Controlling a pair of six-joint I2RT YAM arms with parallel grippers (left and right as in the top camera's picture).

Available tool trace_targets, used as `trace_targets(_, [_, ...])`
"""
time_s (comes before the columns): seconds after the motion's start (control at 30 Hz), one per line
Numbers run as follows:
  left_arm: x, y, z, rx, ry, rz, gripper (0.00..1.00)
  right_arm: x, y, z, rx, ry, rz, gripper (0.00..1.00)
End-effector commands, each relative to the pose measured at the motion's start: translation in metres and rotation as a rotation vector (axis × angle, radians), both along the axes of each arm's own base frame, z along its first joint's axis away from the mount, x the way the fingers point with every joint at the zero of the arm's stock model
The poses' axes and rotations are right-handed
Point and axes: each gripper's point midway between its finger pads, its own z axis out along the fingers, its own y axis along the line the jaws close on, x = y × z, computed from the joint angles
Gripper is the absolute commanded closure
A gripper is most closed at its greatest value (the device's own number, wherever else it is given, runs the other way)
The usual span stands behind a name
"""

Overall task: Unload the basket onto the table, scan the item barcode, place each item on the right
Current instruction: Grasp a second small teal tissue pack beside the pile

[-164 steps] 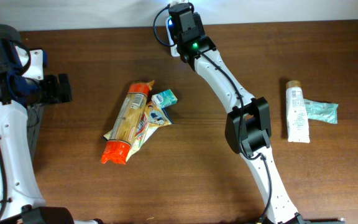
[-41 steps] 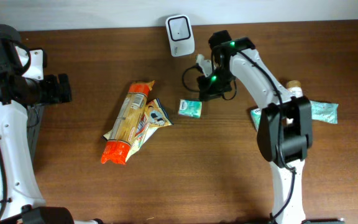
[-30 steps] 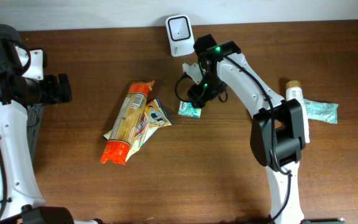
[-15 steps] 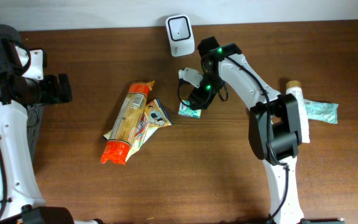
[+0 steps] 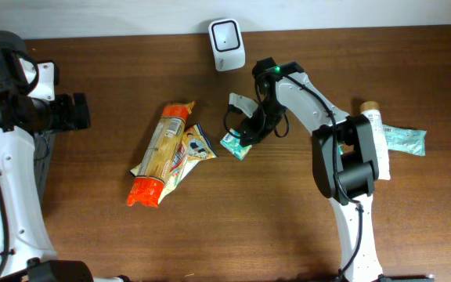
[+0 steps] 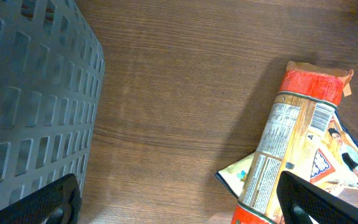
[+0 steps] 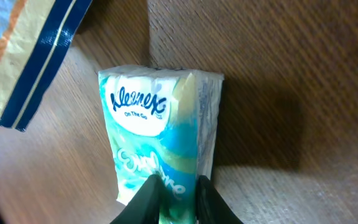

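A teal and white Kleenex tissue pack (image 5: 233, 145) lies tilted on the wood table just right of the snack bags. My right gripper (image 5: 249, 134) is shut on its near end. In the right wrist view both fingers (image 7: 145, 200) pinch the pack (image 7: 160, 134) between them, at my right gripper (image 7: 176, 200). The white scanner (image 5: 227, 34) stands at the table's back edge, above the pack. My left gripper (image 5: 79, 111) hovers open at the far left with nothing between its fingers. In the left wrist view my left gripper (image 6: 179, 202) shows nothing held in its gap.
A long red and yellow pasta bag (image 5: 163, 153) lies on a small snack packet (image 5: 198, 144) left of the tissue pack. A white tube (image 5: 374, 141) and a teal packet (image 5: 405, 139) lie at the right. A grey slotted basket (image 6: 30, 93) stands by the left arm.
The right gripper has closed onto the tissue pack, and the pack has turned and tilted slightly. The left arm has not moved.
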Motion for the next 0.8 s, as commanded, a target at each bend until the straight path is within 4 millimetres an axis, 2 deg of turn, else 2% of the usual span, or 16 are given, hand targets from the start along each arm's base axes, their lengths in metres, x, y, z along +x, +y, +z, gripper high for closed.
trace_targets(0.0, [0.000,0.003,0.003,0.009,-0.009,-0.005,0.01,-0.005,0.002,-0.004,0.007,0.051,-0.043,0.81])
trace_targets(0.1, [0.000,0.003,0.003,0.009,-0.009,-0.005,0.01,-0.004,-0.001,-0.006,-0.012,0.043,-0.042,0.60])
trace_targets(0.27, [0.000,0.003,0.003,0.009,-0.009,-0.005,0.01,-0.017,-0.009,-0.022,-0.046,0.077,-0.036,0.61])
trace_targets(0.3, [0.000,0.003,0.003,0.009,-0.009,-0.005,0.01,-0.021,-0.010,-0.027,-0.049,0.087,-0.036,0.73])
trace_targets(0.33, [0.000,0.003,0.003,0.009,-0.009,-0.005,0.01,-0.023,-0.011,-0.031,-0.051,0.094,-0.036,0.94])
trace_targets(0.4, [0.000,0.003,0.003,0.009,-0.009,-0.005,0.01,-0.023,-0.011,-0.031,-0.052,0.097,-0.044,0.96])
trace_targets(0.43, [0.000,0.003,0.003,0.009,-0.009,-0.004,0.01,-0.021,-0.011,-0.025,-0.051,0.111,-0.088,0.96])
trace_targets(0.47, [0.000,0.003,0.003,0.009,-0.009,-0.005,0.01,-0.019,-0.010,-0.015,-0.032,0.130,-0.117,0.96])
trace_targets(0.5, [0.000,0.003,0.003,0.009,-0.009,-0.005,0.01,-0.019,-0.009,0.003,0.014,0.162,-0.141,0.96])
trace_targets(0.63, [0.000,0.003,0.003,0.009,-0.009,-0.005,0.01,-0.014,-0.010,0.107,0.249,0.320,-0.265,0.96])
trace_targets(0.7, [0.000,0.003,0.003,0.009,-0.009,-0.005,0.01,-0.011,-0.009,0.146,0.374,0.389,-0.334,0.96])
trace_targets(0.77, [0.000,0.003,0.003,0.009,-0.009,-0.005,0.01,-0.007,-0.003,0.177,0.502,0.390,-0.353,0.96])
